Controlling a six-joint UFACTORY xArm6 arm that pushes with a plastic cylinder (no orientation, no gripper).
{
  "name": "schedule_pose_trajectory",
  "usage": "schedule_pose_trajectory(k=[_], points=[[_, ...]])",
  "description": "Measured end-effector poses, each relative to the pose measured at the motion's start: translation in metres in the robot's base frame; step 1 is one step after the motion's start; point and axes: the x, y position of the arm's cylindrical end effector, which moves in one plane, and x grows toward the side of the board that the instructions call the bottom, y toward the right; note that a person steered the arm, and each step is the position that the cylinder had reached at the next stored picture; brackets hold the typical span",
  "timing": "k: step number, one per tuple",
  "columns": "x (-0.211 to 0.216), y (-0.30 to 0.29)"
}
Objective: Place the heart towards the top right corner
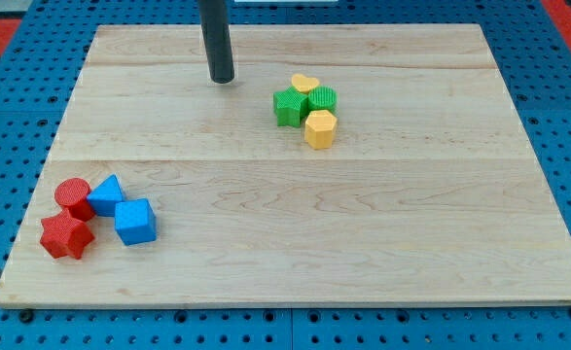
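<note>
The yellow heart (pixel 305 84) lies a little right of the board's middle, near the view's top. It touches a green star block (pixel 288 107) below-left and a green round block (pixel 323 99) below-right. A yellow hexagon (pixel 320 128) sits just below those. My tip (pixel 222 79) rests on the board to the left of this cluster, about a block's width and more away from the heart, touching no block.
At the view's bottom left lie a red cylinder (pixel 72 196), a red star block (pixel 67 236), a blue triangle-like block (pixel 105 195) and a blue cube (pixel 134 222). The wooden board (pixel 363 243) sits on a blue pegboard.
</note>
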Motion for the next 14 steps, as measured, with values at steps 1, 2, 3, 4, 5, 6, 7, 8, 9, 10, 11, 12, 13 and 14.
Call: schedule_pose_trajectory(k=[1, 2, 3, 4, 5, 6, 7, 8, 9, 10, 11, 12, 13, 14], points=[[0.0, 0.005], [0.0, 0.007], [0.0, 0.007], [0.01, 0.007], [0.036, 0.007], [0.043, 0.011], [0.065, 0.029], [0.069, 0.04], [0.06, 0.045], [0.059, 0.08], [0.054, 0.108], [0.038, 0.115], [0.035, 0.114], [0.023, 0.114]])
